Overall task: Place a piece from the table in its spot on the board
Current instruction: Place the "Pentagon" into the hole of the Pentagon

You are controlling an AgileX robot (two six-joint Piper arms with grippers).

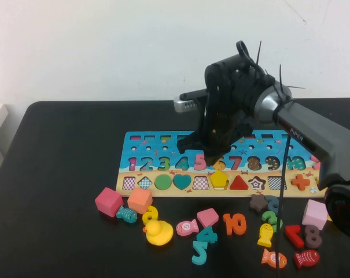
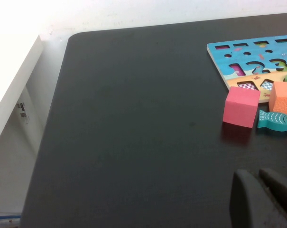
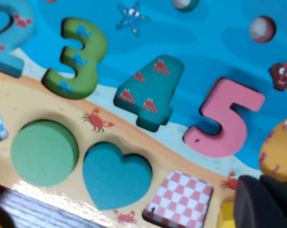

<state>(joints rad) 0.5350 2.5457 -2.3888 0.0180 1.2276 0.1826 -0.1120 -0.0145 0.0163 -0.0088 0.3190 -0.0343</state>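
The yellow pentagon piece [image 1: 219, 178] lies on top of a shape slot in the bottom row of the long beach-print board [image 1: 163, 145], between a checkered slot and a red triangle. My right gripper [image 1: 212, 162] hangs over the board just behind the pentagon. In the right wrist view its dark fingers [image 3: 250, 206] are together, with a corner of the yellow piece [image 3: 225, 216] showing beside them on the board [image 3: 219, 42]. My left gripper [image 2: 259, 190] is shut and empty over bare black table [image 2: 134, 118], left of the board [image 2: 257, 52]. It is out of the high view.
Loose pieces lie in front of the board: a pink cube [image 1: 108, 201], an orange cube [image 1: 140, 200], a yellow duck [image 1: 158, 233], an orange 10 [image 1: 235, 223], a pale pink cube [image 1: 315, 214], fish and numbers. A white ledge [image 2: 10, 80] borders the table's left edge.
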